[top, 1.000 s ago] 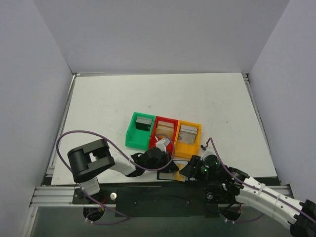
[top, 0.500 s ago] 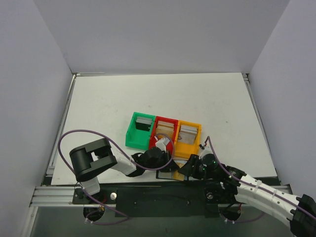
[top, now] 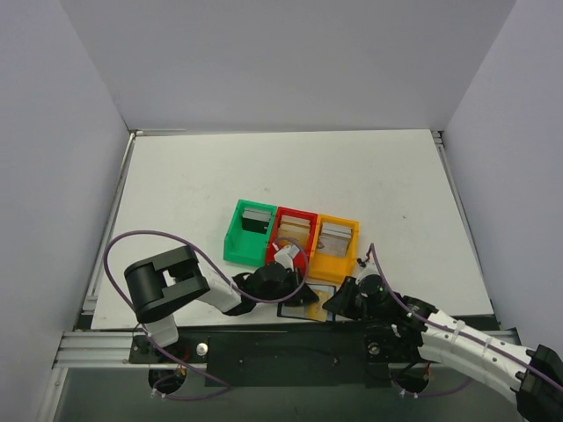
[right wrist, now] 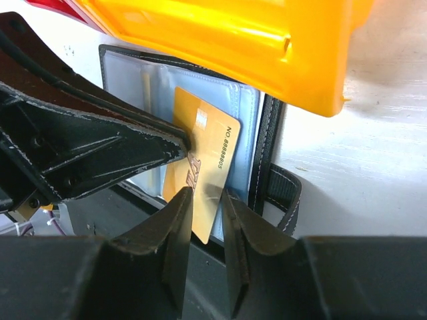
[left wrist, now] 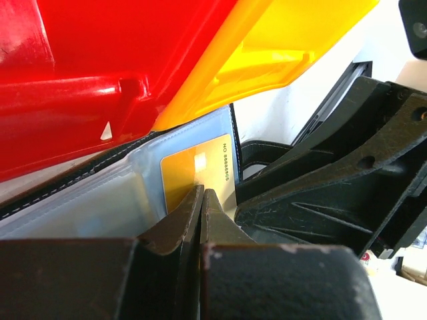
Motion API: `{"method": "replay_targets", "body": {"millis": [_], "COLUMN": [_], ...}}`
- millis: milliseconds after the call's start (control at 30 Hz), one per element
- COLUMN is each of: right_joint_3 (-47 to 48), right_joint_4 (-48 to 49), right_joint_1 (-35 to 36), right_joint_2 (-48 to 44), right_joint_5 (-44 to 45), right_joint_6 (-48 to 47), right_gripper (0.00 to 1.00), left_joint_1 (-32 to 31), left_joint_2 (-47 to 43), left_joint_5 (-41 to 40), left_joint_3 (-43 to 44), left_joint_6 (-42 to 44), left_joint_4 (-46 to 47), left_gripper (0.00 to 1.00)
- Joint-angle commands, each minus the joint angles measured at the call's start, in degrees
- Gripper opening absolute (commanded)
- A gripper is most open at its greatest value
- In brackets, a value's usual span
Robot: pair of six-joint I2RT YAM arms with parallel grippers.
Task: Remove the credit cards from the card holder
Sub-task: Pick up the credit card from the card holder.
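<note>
A black-edged card holder with clear pale-blue sleeves lies open at the table's near edge, against the orange box. A gold credit card sticks halfway out of one sleeve. My left gripper is shut, and its tips press down on the gold credit card. My right gripper is open, with a narrow gap. Its two fingers straddle the card's free lower corner, and a sliver of space shows beside the card. From above, both grippers meet over the card holder.
A plastic row of three joined boxes, green, red and orange, stands just behind the holder, with grey and tan cards upright inside. Beside the holder lies a black strap loop. The black base rail runs just under the table's edge.
My right gripper has shifted slightly and narrowed its jaws around the gold card's corner. The left gripper has stayed shut, pressing in the same place.
</note>
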Motion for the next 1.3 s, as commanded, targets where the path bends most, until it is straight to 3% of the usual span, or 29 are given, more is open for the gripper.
{"method": "replay_targets", "body": {"millis": [0, 167, 267, 367, 500, 733, 933, 1267], "right_joint_3": [-2.94, -2.94, -2.94, -2.85, -2.50, -2.15, -1.88, -1.00], "right_joint_4": [1.03, 2.35, 2.09, 0.77, -1.77, -6.09, -5.12, -4.16], "right_joint_1": [0.06, 0.06, 0.06, 0.06, 0.06, 0.06, 0.06, 0.06], "right_joint_2": [2.64, 5.19, 5.55, 4.93, 2.13, -1.04, -0.87, 0.10], "right_joint_5": [1.31, 1.13, 1.22, 1.57, 2.45, 2.89, 2.45, 2.10], "right_joint_6": [0.32, 0.32, 0.23, 0.32, 0.32, -0.12, -0.12, -0.48], "right_gripper": [0.18, 0.11, 0.00, 0.00, 0.00, 0.00, 0.21, 0.29], "left_joint_1": [0.24, 0.24, 0.24, 0.59, 1.12, 1.20, 1.12, 0.77], "left_joint_2": [1.29, 1.29, 0.68, -1.51, -5.90, -10.75, -8.74, -6.71], "left_joint_5": [-0.34, -0.25, -0.34, -0.69, -2.09, -5.88, -5.44, -3.95], "left_joint_3": [-1.48, -1.84, -2.27, -3.24, -5.17, -3.95, -3.07, -1.49], "left_joint_6": [0.97, 0.97, 0.97, 1.14, 1.58, 4.39, 4.31, 4.75], "left_joint_4": [-3.08, -2.38, -1.94, -1.23, -1.93, -10.98, -11.43, -10.46], "left_gripper": [0.00, 0.00, 0.00, 0.01, 0.10, 0.16, 0.17, 0.16]}}
